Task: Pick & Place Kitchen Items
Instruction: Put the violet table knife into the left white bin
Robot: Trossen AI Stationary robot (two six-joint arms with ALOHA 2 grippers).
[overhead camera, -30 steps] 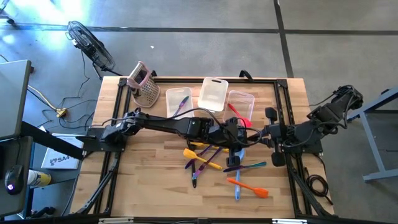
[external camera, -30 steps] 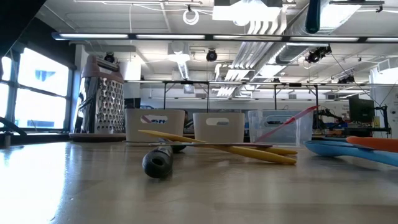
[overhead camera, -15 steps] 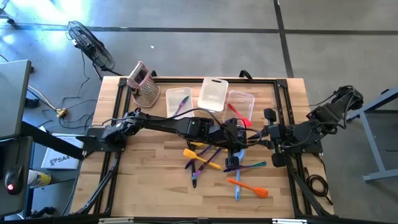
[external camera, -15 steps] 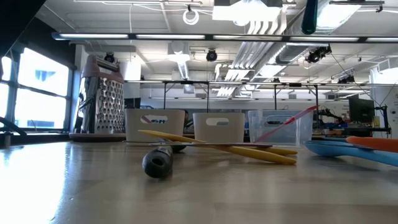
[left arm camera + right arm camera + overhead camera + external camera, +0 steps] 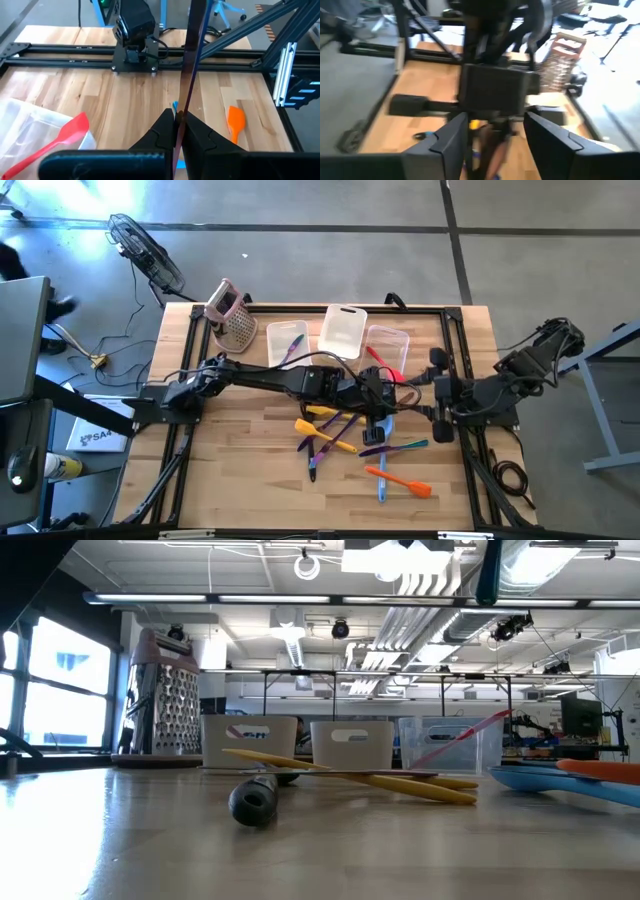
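My left gripper point(image 5: 178, 116) reaches from the table's left to its middle point(image 5: 378, 400) and is shut on a slim dark purple utensil point(image 5: 192, 55). My right gripper point(image 5: 495, 127) hangs open at the table's right point(image 5: 432, 392), facing the left gripper, with the same utensil loose between its fingers. Several loose utensils lie flat below them: yellow point(image 5: 318, 425), purple point(image 5: 342, 423), green point(image 5: 400, 448), blue point(image 5: 383, 475), black point(image 5: 313, 465) and an orange spatula point(image 5: 405, 483). A red spatula point(image 5: 380, 365) leans in the right tub point(image 5: 398, 338). A purple one lies in the left tub point(image 5: 287, 340). My left gripper pinches the dark purple utensil's slim shaft point(image 5: 183, 102) between its two fingertips. The fingers come slanting down from the table's left and lie across the shaft. The utensil stands roughly upright, running past the fingers above and below, clear of the table.
A pink-topped metal grater point(image 5: 235, 320) stands at the far left corner, and a third clear tub point(image 5: 342, 330) sits between the other two. A black frame point(image 5: 455, 340) edges the table. Bare wood lies near the left edge point(image 5: 240, 450).
In the high view my right gripper's head has turned slightly. In the low view a dark slim shape at the top edge has drifted left. The loose utensils have kept still.
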